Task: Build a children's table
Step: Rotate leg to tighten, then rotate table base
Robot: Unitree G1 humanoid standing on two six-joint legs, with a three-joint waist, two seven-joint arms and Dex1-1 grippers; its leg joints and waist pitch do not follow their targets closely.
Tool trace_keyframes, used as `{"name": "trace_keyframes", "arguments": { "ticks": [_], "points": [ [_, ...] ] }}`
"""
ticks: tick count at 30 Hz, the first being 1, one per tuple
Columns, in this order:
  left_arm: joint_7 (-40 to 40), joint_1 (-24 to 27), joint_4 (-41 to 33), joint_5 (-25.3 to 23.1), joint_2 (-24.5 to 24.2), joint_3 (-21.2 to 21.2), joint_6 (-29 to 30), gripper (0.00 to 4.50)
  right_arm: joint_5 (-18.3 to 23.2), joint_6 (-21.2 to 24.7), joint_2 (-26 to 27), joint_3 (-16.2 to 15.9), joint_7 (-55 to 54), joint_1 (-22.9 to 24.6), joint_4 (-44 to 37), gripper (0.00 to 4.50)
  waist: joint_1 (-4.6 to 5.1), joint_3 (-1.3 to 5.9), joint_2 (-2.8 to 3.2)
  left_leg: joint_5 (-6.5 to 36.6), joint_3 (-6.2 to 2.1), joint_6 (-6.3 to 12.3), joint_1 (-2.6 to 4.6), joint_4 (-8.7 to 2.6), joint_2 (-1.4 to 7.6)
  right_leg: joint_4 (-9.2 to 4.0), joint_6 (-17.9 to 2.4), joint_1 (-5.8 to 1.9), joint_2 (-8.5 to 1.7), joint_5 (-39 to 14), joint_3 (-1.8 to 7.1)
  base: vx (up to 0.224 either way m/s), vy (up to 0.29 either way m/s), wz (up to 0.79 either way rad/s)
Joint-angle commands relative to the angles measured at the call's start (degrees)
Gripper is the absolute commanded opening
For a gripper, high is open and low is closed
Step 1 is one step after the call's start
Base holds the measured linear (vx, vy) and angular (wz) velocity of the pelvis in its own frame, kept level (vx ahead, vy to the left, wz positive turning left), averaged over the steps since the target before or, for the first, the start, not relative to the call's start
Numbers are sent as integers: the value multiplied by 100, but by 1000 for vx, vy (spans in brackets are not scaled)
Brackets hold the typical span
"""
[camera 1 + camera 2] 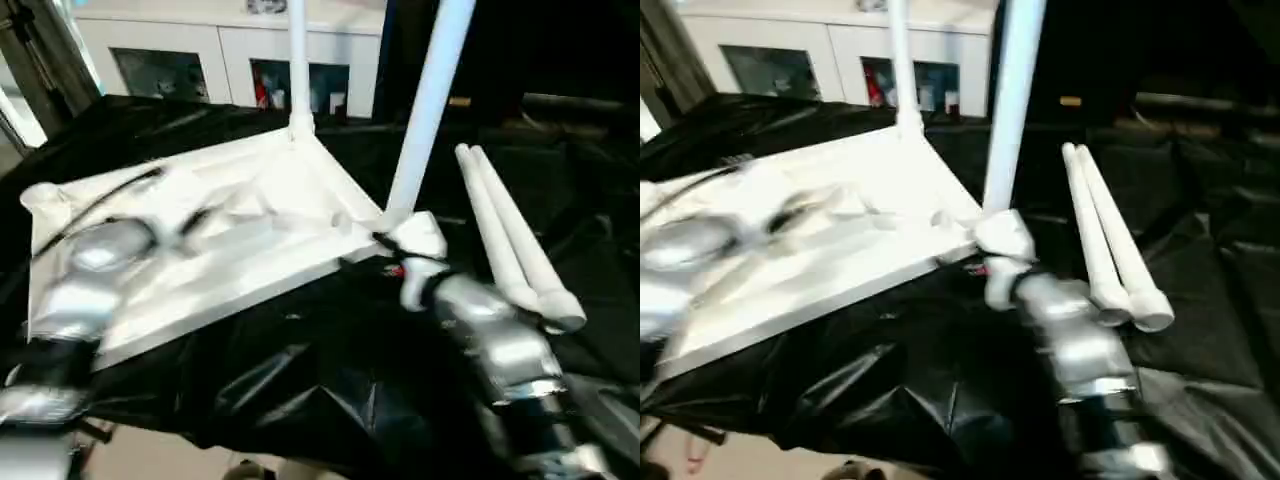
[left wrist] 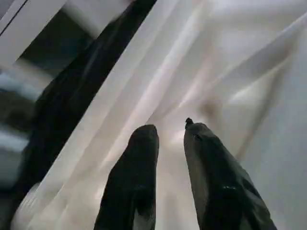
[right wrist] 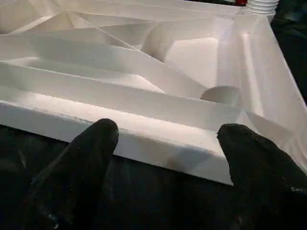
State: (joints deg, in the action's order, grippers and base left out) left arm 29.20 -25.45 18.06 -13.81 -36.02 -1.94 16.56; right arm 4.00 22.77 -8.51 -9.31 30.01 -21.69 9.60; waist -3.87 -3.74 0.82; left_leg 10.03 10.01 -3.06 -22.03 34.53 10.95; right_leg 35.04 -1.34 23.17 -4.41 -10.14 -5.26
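The children's table top (image 1: 250, 250) lies upside down on black cloth, its ribbed underside facing up. One white leg (image 1: 298, 60) stands upright in the far corner socket. A second leg (image 1: 430, 100) stands in the near right corner socket. Two loose legs (image 1: 510, 240) lie side by side on the cloth to the right. My left gripper (image 2: 170, 128) hovers over the ribs on the left part of the top, its fingers a little apart with nothing between them. My right gripper (image 3: 168, 136) is wide open at the top's near right edge, both fingers in front of it.
A white cabinet with glass doors (image 1: 200, 50) stands behind the work. The black cloth (image 1: 300, 380) covers the surface and drops off at its front edge, where pale floor (image 1: 150, 455) shows below.
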Motion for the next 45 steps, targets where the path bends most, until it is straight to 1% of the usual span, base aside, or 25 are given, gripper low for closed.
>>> {"name": "trace_keyframes", "arguments": {
  "ticks": [1,2,5,7,9,10,11,13,16,17,19,22,24,25,27,29,31,33,34,36,37,39,40,41,45],
  "points": [
    [-129,15,-107,-132,-37,3,102,113,-33,93,-3,-36,-14,-64,-1,388,5,400,71,1577,-98,-150,203,-484,256,-407,-943,-185,-390,-1416,346,0,0,0],
    [-180,85,-83,-277,-117,58,176,113,-61,97,12,-83,0,-68,15,388,-13,402,51,1627,-97,-178,212,-486,256,-410,-927,-179,-394,-1390,356,0,0,0],
    [-177,150,-17,-413,-200,192,304,113,-124,115,14,-140,-19,-94,75,388,-66,422,56,1525,-110,-203,180,-490,248,-389,-885,-209,-414,-1235,364,0,0,0],
    [-141,165,67,-436,-229,274,308,113,-148,116,18,-149,-50,-108,104,388,-75,421,30,1557,-109,-225,171,-495,236,-383,-871,-213,-409,-1226,365,0,0,0],
    [-94,170,174,-356,-185,341,275,113,-126,135,5,-129,-105,-132,91,388,-94,425,29,1553,-109,-236,171,-489,231,-393,-878,-216,-417,-1264,367,0,0,0],
    [-34,164,196,-320,-163,357,274,113,-119,152,4,-96,-144,-129,77,388,-100,430,67,1559,-117,-249,171,-489,235,-382,-881,-217,-418,-1236,368,0,0,0],
    [19,148,240,-325,-151,398,261,97,-118,166,-6,-51,-184,-127,71,370,-94,431,55,1552,-115,-252,163,-491,232,-390,-882,-223,-412,-1205,367,0,0,0],
    [157,106,391,-302,-127,455,291,97,-156,246,-45,18,-287,-107,117,370,-95,437,78,1561,-116,-272,167,-486,222,-384,-904,-224,-403,-1107,364,0,0,0],
    [262,69,523,-325,-156,531,296,68,-310,271,-127,-47,-384,-78,147,334,-93,441,72,1585,-122,-303,163,-488,222,-375,-922,-237,-400,-1038,359,0,0,0],
    [266,67,531,-328,-161,538,294,61,-317,275,-129,-52,-388,-76,145,330,-97,441,100,1596,-126,-314,165,-488,221,-372,-928,-236,-402,-1031,358,0,0,0],
    [324,57,590,-297,-196,598,281,52,-357,349,-114,-35,-466,-45,99,310,-92,443,70,1625,-125,-301,159,-488,220,-379,-945,-248,-407,-1026,358,0,0,0],
    [540,58,613,-188,-197,630,313,42,-426,517,-171,-15,-592,-5,107,297,-98,443,75,1575,-120,-280,166,-484,225,-375,-990,-243,-406,-1015,359,0,0,0],
    [594,62,599,-157,-196,635,330,15,-493,496,-206,-55,-638,-3,190,268,-97,442,76,1589,-119,-308,173,-485,227,-374,-999,-238,-407,-1013,358,0,0,0],
    [722,64,554,-114,-216,659,355,11,-648,349,-269,-175,-708,-27,437,258,-100,444,73,1589,-117,-320,176,-480,223,-374,-1015,-237,-412,-1007,357,0,0,0],
    [842,68,524,-44,-209,660,382,2,-676,210,-253,-210,-732,-56,632,245,-98,442,90,1634,-117,-332,175,-478,221,-374,-1027,-238,-413,-1037,358,0,0,0],
    [1071,91,410,127,-169,654,452,0,-725,-134,-157,-271,-776,-184,1084,223,-94,442,72,1682,-114,-323,178,-476,221,-386,-1042,-236,-431,-1089,361,0,0,0],
    [1649,186,33,388,-199,748,665,0,-765,-505,20,-313,-870,-432,1719,206,-88,440,67,1679,-115,-335,184,-473,230,-384,-1148,-230,-448,-1134,361,0,0,0],
    [1932,250,-180,463,-267,842,728,0,-764,-682,116,-305,-887,-555,1937,201,-97,431,64,1731,-109,-326,194,-475,244,-389,-1163,-214,-446,-1177,366,0,0,0],
    [2108,288,-333,523,-310,890,806,0,-750,-737,184,-285,-919,-642,2057,191,-78,427,59,1693,-114,-327,171,-490,247,-365,-1174,-238,-432,-1126,364,0,0,0],
    [2194,306,-420,568,-329,904,836,0,-749,-787,213,-291,-923,-693,2097,170,-73,426,68,1676,-108,-325,177,-490,241,-361,-1146,-234,-418,-1072,364,0,0,0],
    [2386,335,-614,691,-362,933,890,0,-732,-840,281,-285,-915,-798,2142,165,-70,428,19,1617,-102,-301,168,-491,237,-348,-1145,-250,-421,-1034,367,0,0,0],
    [2764,410,-961,885,-473,1039,981,0,-728,-913,328,-295,-876,-898,2176,149,-73,439,40,1539,-105,-286,174,-484,242,-336,-1152,-251,-436,-1033,369,0,0,0],
    [2960,438,-1123,997,-520,1089,1049,0,-728,-989,341,-294,-855,-951,2238,149,-61,433,-3,1437,-97,-262,149,-489,238,-330,-1148,-267,-424,-995,367,0,0,0],
    [3157,460,-1303,1100,-564,1138,1181,0,-733,-1136,352,-295,-830,-1027,2373,139,-64,432,16,1432,-100,-267,153,-488,240,-319,-1156,-263,-428,-999,368,0,0,0],
    [3630,492,-1630,1340,-621,1306,1326,0,-727,-1346,360,-276,-771,-1139,2550,95,6,433,10,1277,-81,-218,141,-469,221,-306,-1228,-274,-415,-851,371,0,0,0]
  ]
}}
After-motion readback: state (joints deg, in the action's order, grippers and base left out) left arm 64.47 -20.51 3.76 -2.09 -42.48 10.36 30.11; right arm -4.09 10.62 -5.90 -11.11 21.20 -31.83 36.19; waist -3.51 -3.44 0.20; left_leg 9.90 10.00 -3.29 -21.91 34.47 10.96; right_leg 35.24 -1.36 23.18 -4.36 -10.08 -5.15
